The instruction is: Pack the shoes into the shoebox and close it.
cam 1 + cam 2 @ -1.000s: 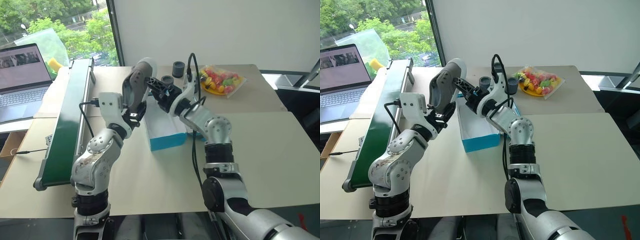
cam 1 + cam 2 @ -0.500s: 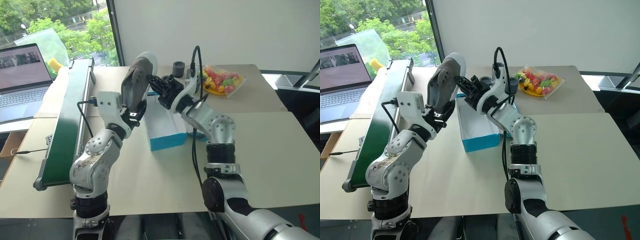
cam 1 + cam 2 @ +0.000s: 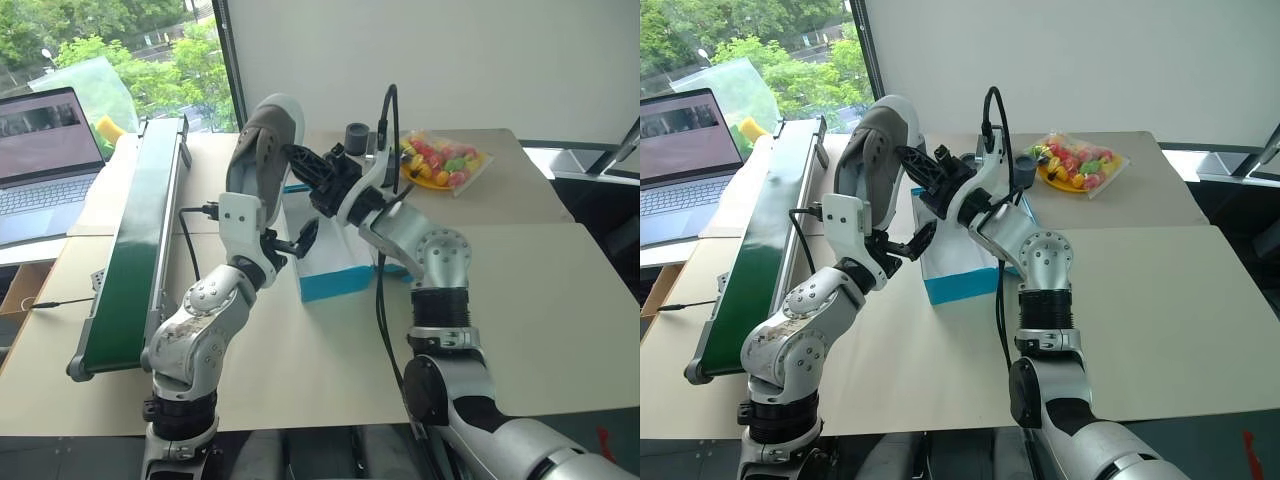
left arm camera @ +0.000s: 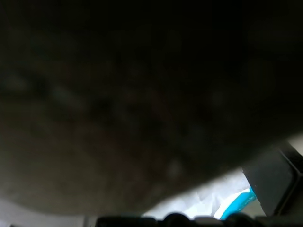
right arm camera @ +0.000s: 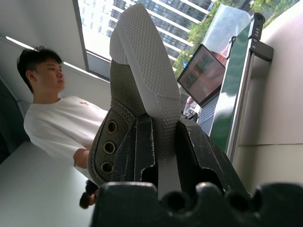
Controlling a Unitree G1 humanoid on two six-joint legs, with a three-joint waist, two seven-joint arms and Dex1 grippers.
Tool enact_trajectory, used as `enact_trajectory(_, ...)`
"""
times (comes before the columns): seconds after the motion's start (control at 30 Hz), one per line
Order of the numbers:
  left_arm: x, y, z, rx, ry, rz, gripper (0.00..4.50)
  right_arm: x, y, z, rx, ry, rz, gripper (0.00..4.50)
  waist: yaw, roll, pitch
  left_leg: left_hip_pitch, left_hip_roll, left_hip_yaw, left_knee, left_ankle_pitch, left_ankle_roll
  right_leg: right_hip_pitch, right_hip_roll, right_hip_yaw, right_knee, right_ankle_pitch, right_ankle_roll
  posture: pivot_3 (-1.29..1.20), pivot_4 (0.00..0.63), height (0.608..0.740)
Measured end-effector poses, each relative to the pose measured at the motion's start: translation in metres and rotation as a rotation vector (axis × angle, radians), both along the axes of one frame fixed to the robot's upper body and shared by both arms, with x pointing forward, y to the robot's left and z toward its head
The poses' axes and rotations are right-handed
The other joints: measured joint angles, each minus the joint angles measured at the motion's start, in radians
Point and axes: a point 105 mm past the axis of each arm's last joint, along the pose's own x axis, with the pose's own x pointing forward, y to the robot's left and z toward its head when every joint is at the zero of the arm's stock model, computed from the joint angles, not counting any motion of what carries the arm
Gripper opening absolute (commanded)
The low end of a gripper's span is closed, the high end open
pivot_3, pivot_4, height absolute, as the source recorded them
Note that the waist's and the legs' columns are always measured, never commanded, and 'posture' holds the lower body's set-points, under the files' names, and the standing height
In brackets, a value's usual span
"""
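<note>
A grey fabric slip-on sneaker with a pale off-white sole (image 3: 264,150) is held upright in the air above the beige table (image 3: 520,300), toe up, at about the 11 o'clock position from the open box. It is clamped by the right gripper (image 3: 303,163), whose two black fingers (image 5: 137,149) are closed narrowly on either side of the sole's edge, as is seen in the right wrist view, where the ribbed sole (image 5: 151,85) rises between them and three metal eyelets are visible on the grey upper.

The left gripper (image 3: 296,241) is seen just below the sneaker with its black fingers spread wide and nothing between them; it is placed beside the box's near-left edge. In the left wrist view a dark surface is seen close to the lens, with a corner of turquoise cardboard (image 4: 236,204) below it.

The bright turquoise-blue rectangular cardboard shoebox with a white interior (image 3: 333,270) is lying open on the table at the centre of the scene, directly under both grippers.

A long green conveyor (image 3: 135,250) is set at 9 o'clock from the box, an open laptop (image 3: 45,160) at 10 o'clock, small dark-grey cylinders (image 3: 357,135) at 12 o'clock, and a bag of colourful items (image 3: 440,160) at 1 o'clock. A person in a white shirt (image 5: 57,127) is seen in the right wrist view.
</note>
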Motion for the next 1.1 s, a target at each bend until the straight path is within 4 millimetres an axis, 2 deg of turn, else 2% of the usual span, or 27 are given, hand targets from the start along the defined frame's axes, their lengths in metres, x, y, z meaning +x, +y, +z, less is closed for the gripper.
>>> enact_trajectory(0.23,-0.012,0.0,-0.008,-0.021,0.03,-0.037,4.46,0.011,-0.012,0.001,0.035,0.011,-0.083,0.26,0.0,0.0,0.0,0.0,0.0,0.0,0.0,0.0,0.0,0.0,0.0,0.0,0.0,0.0,0.0,0.0,0.15,0.74)
enact_trajectory(0.37,-0.024,0.014,-0.029,0.062,0.076,-0.023,4.46,0.028,-0.025,-0.011,-0.04,0.035,-0.175,0.26,-0.003,0.0,0.0,0.001,0.0,0.0,0.0,0.0,0.0,-0.001,0.001,0.003,0.001,0.0,0.0,0.0,0.15,0.74)
enact_trajectory(0.5,-0.036,0.035,-0.035,0.172,0.079,-0.014,4.46,0.041,-0.037,0.001,-0.222,-0.061,-0.221,0.26,0.0,0.001,0.001,0.0,0.0,0.001,0.0,0.0,0.0,-0.001,0.001,0.002,0.0,0.0,0.0,0.0,0.15,0.74)
enact_trajectory(0.63,-0.043,0.057,-0.02,0.28,0.013,-0.016,4.46,0.056,-0.044,0.009,-0.554,-0.161,-0.238,0.26,-0.002,0.001,0.001,0.001,0.001,0.005,-0.001,0.0,0.0,0.0,0.001,0.002,-0.002,0.0,-0.001,0.0,0.15,0.74)
enact_trajectory(0.7,-0.046,0.057,-0.014,0.32,-0.021,-0.051,4.46,0.061,-0.042,-0.003,-0.678,-0.138,-0.203,0.26,-0.002,0.001,0.001,0.002,0.002,0.006,-0.002,0.0,0.0,0.001,0.002,0.002,-0.004,0.0,-0.001,0.0,0.15,0.74)
enact_trajectory(0.83,-0.049,0.051,-0.013,0.326,-0.033,-0.106,4.46,0.064,-0.043,-0.042,-0.905,-0.096,-0.116,0.26,0.0,0.001,0.001,0.0,0.002,0.006,-0.002,0.0,0.0,0.0,0.002,0.002,-0.004,0.0,-0.001,0.0,0.15,0.74)
enact_trajectory(1.0,-0.053,0.038,-0.021,0.302,-0.011,-0.175,4.46,0.072,-0.065,-0.079,-1.077,0.024,-0.125,0.26,0.002,0.001,0.001,-0.001,0.002,0.006,-0.002,0.0,0.0,0.0,0.002,0.002,-0.004,0.0,-0.001,0.0,0.15,0.74)
enact_trajectory(1.1,-0.057,0.031,-0.03,0.288,0.017,-0.201,4.46,0.074,-0.077,-0.095,-1.176,0.034,-0.136,0.26,0.0,0.001,0.001,-0.001,0.002,0.006,-0.002,0.0,0.0,-0.001,0.002,0.002,-0.004,0.0,-0.001,0.0,0.15,0.74)
